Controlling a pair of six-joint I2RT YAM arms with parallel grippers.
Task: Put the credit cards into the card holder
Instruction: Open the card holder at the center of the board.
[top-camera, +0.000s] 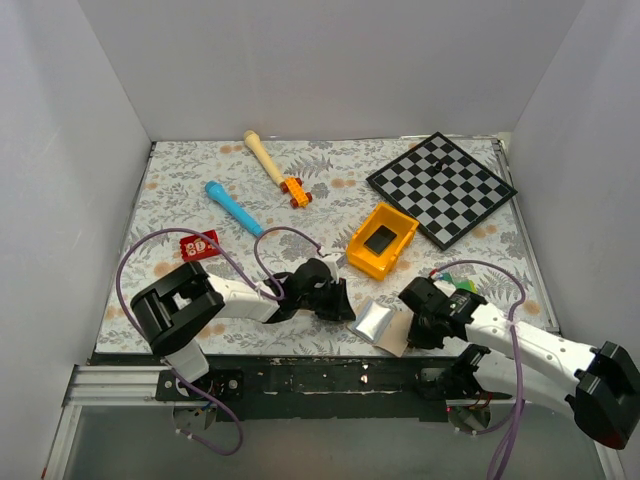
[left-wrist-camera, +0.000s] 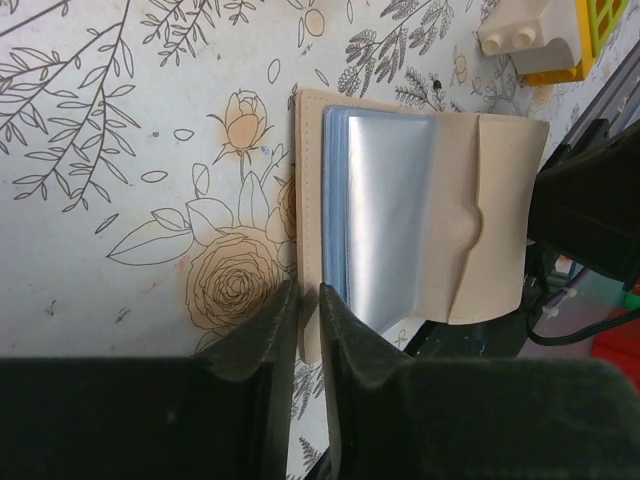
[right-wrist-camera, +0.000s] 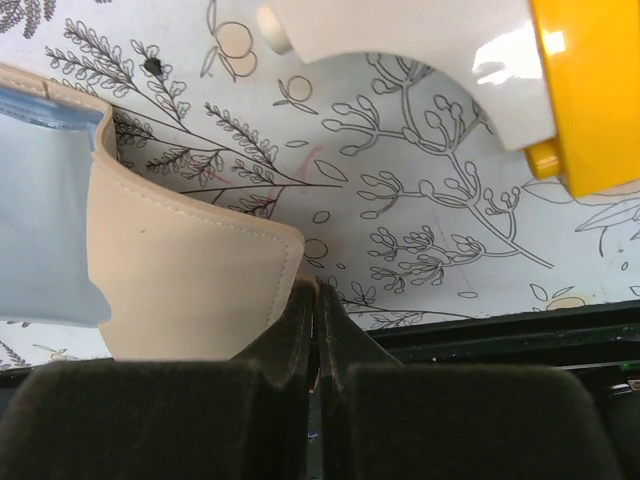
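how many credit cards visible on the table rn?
1. A red card lies flat on the table's left side. The dark flat item in the yellow bin might be another; cannot tell.

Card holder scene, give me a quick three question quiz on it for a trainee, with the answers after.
1. True or false: the red card is already inside the card holder.
2. What does the right gripper pinch? A nothing; B the card holder's flap; C the red card.
3. Fill in: the card holder lies ___, pockets showing.
Key: 1 false; 2 B; 3 open.
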